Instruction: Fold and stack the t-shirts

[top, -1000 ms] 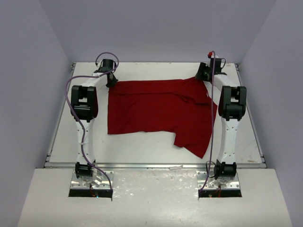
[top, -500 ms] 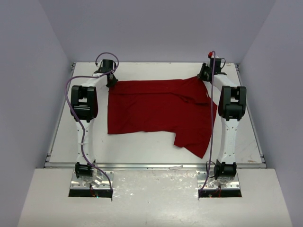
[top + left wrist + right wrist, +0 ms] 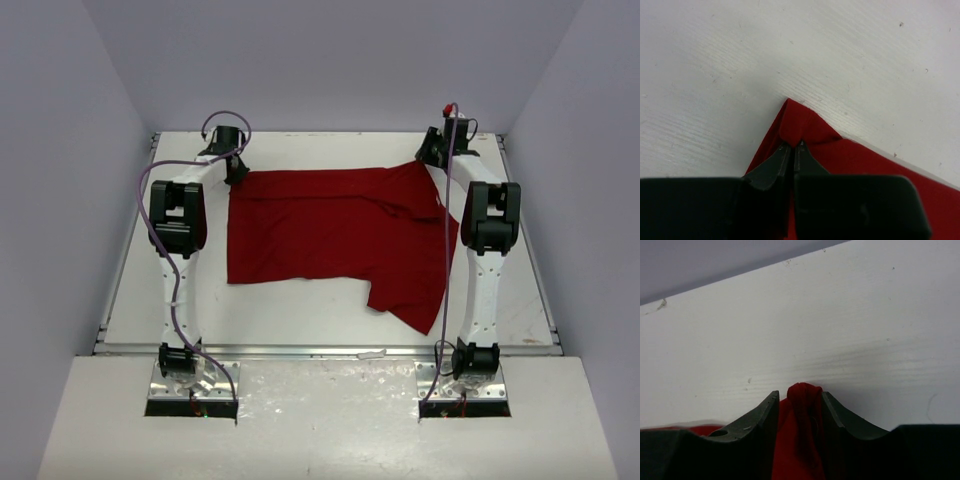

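Note:
The deep-red t-shirt (image 3: 330,225) lies spread on the white table (image 3: 300,305), its near right part folded into a flap that points toward the front edge. My left gripper (image 3: 236,172) is at the shirt's far left corner. In the left wrist view the left gripper (image 3: 792,145) is shut on that cloth corner (image 3: 805,125). My right gripper (image 3: 428,155) is at the far right corner. In the right wrist view the right gripper (image 3: 799,395) has its jaws apart, with a raised bunch of red cloth (image 3: 802,405) standing between them.
Grey walls enclose the table on three sides; the back wall (image 3: 715,260) runs close behind the right gripper. Both arm bases (image 3: 190,365) sit at the near edge. A small white scrap (image 3: 372,353) lies on the front rim.
The right gripper has shifted slightly toward the back wall at the shirt's far right corner. The left arm and the shirt's outline have barely changed.

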`<state>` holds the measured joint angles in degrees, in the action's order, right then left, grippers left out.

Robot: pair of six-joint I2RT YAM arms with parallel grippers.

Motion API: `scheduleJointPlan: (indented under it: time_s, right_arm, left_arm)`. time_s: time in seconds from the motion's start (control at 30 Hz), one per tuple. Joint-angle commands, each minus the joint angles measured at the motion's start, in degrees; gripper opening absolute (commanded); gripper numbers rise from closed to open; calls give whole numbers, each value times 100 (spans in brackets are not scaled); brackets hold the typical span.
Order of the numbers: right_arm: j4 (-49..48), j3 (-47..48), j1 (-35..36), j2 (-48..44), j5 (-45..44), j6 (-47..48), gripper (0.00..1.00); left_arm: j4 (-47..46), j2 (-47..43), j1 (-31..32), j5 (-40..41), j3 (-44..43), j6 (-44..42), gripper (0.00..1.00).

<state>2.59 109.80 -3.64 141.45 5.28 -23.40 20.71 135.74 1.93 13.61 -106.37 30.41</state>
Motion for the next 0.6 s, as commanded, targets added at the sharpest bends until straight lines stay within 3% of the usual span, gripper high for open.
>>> scheduleJointPlan:
  time_s: [0.0, 0.3, 0.57]
  right_arm:
    - [-295, 322, -32, -355, 43, -235, 39]
    - [-39, 490, -32, -144, 17, -77, 30]
    - [13, 332, -32, -153, 87, 54, 37]
  left_arm:
    - [-5, -153, -18, -121, 134, -53, 0]
    - [-32, -171, -18, -130, 116, -53, 0]
    - [-32, -136, -18, -148, 116, -53, 0]
